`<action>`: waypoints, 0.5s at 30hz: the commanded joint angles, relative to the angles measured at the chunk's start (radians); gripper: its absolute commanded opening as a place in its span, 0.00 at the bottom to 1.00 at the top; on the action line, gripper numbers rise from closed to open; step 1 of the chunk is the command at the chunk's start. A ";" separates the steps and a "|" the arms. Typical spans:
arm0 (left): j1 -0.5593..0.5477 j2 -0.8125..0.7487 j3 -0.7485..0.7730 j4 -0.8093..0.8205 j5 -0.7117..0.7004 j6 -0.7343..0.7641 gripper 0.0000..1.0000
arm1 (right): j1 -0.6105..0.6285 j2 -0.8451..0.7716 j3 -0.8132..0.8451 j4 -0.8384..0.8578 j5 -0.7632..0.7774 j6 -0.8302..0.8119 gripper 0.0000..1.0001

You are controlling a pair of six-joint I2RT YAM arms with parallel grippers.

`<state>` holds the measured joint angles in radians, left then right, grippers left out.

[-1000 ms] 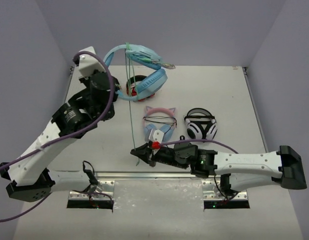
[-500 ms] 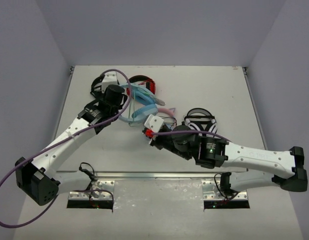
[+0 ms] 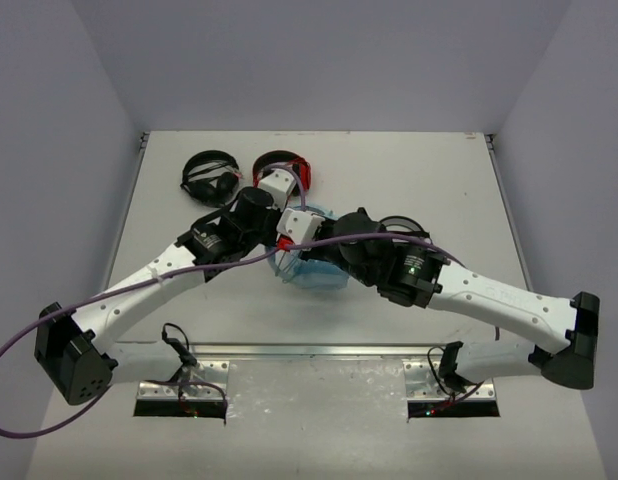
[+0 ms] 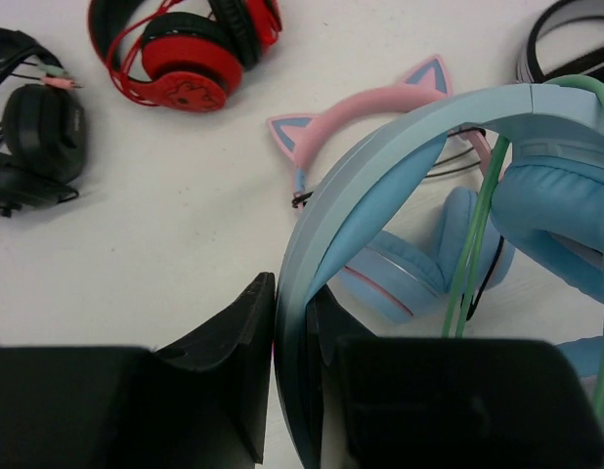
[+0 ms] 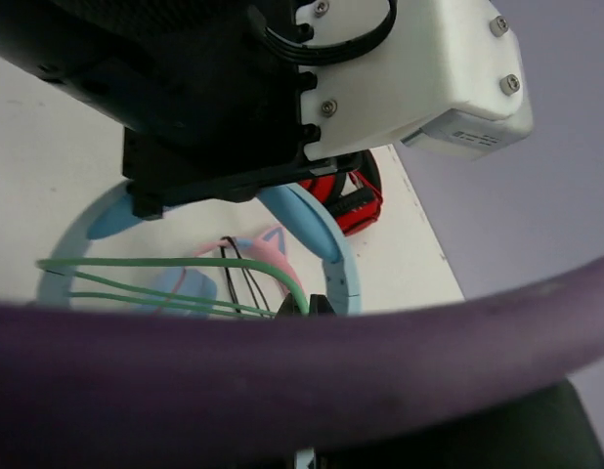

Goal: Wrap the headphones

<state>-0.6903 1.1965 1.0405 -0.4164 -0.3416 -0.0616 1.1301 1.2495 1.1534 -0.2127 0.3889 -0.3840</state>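
just above the cat-ear headphones (image 4: pixel 366 107), clamps the headphones (image 4: pixel 400 132) by the band in the left gripper (image 4: pixel 292 313) and pinches the green cable (image 4: pixel 473 244) in the closed right gripper (image 5: pixel 307 305). looks partway: some strands across the band, slack left to wind and tuck.

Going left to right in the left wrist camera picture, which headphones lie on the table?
Black headphones, then red-and-black headphones, then pink cat-ear headphones with blue cups, then a white-and-black headband at the right edge.
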 commanded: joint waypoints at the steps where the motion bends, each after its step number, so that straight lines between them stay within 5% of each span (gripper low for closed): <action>1: 0.003 0.005 0.003 0.087 0.133 0.039 0.00 | -0.030 -0.051 -0.038 0.139 0.062 -0.174 0.01; 6: 0.003 0.041 0.015 0.062 0.164 0.048 0.00 | -0.061 -0.096 -0.100 0.239 0.068 -0.285 0.01; 15: -0.015 0.058 0.019 0.025 0.178 0.055 0.00 | -0.145 -0.088 -0.090 0.164 -0.050 -0.424 0.01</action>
<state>-0.6949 1.2572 1.0359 -0.3923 -0.1993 -0.0189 1.0172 1.1973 1.0260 -0.1108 0.3420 -0.7265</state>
